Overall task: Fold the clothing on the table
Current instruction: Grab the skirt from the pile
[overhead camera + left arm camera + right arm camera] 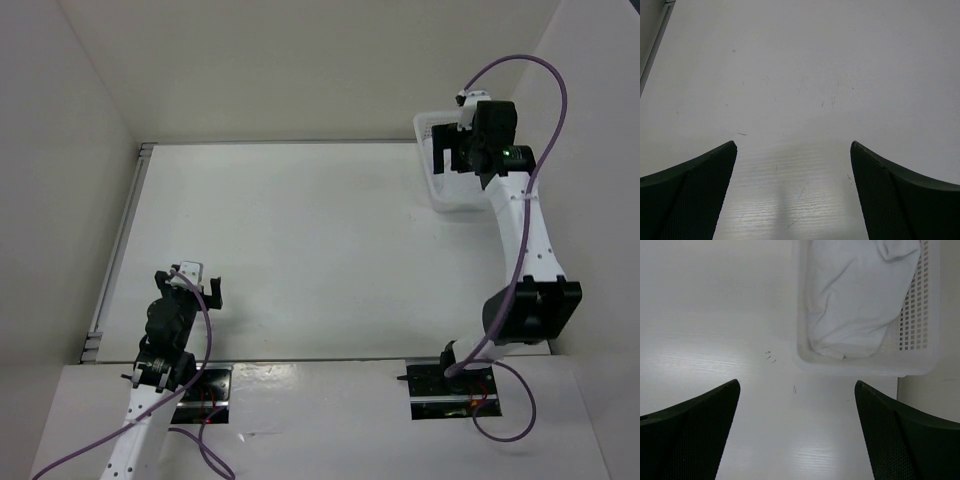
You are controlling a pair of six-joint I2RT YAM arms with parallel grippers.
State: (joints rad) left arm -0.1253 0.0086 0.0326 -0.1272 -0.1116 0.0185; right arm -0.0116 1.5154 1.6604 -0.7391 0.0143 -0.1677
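The clothing (855,295) is a crumpled white garment lying inside a white mesh basket (860,365) at the table's far right corner. In the right wrist view my right gripper (796,382) hangs open just short of the basket's near rim, with bare table (715,315) between its fingers. From above, the right gripper (445,152) is over the basket (458,208) and hides the garment. My left gripper (197,282) rests near the front left. It stands open (793,143) over bare tabletop (800,75) and holds nothing.
White walls enclose the table (300,230) at the back and on both sides. A metal rail (118,250) runs along the left edge. The basket sits tight against the right wall.
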